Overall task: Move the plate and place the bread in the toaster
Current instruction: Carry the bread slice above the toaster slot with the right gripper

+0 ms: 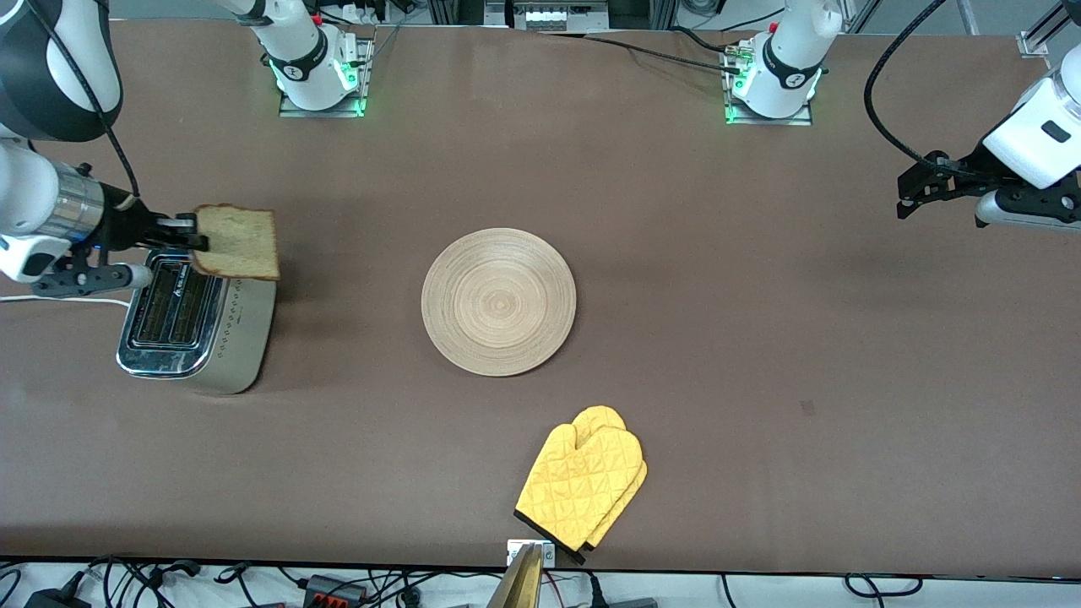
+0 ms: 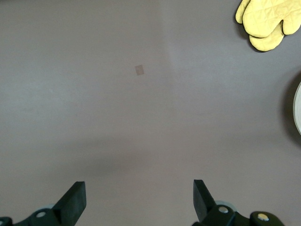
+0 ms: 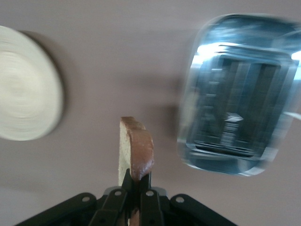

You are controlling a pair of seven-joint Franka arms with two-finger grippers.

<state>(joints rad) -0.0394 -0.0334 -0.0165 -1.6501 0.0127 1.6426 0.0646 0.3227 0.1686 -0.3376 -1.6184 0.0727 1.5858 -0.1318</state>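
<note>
At the right arm's end of the table stands the toaster (image 1: 198,325), its chrome top and two slots facing up and a white cord (image 1: 63,300) trailing from it toward the table's edge. Over the toaster's end that lies farther from the front camera hangs the right gripper (image 1: 187,235), its fingers clamped tight on one edge of the bread (image 1: 238,243); the brown slice is held up in the air, overlapping the toaster's top in the front view but not in either slot. In the right wrist view the bread (image 3: 135,150) stands edge-on between the closed fingers (image 3: 113,207) of the right gripper (image 3: 133,197), with the toaster (image 3: 237,96) beside it below and the plate (image 3: 26,84) off at the frame's other edge, both blurred. Near the middle of the table the plate (image 1: 498,301) lies flat and bare, well apart from the toaster. Nearer to the front camera than the plate, close to the table's edge, lies a pair of yellow oven mitts (image 1: 583,485), one on top of the other. Toward the left arm's end of the table the left gripper (image 1: 916,190) waits above bare tabletop, holding nothing; in the left wrist view its fingers (image 2: 75,200) are spread wide apart on either side of the left gripper (image 2: 138,200), with the mitts (image 2: 268,23) and a sliver of the plate's rim (image 2: 298,113) farther off.
</note>
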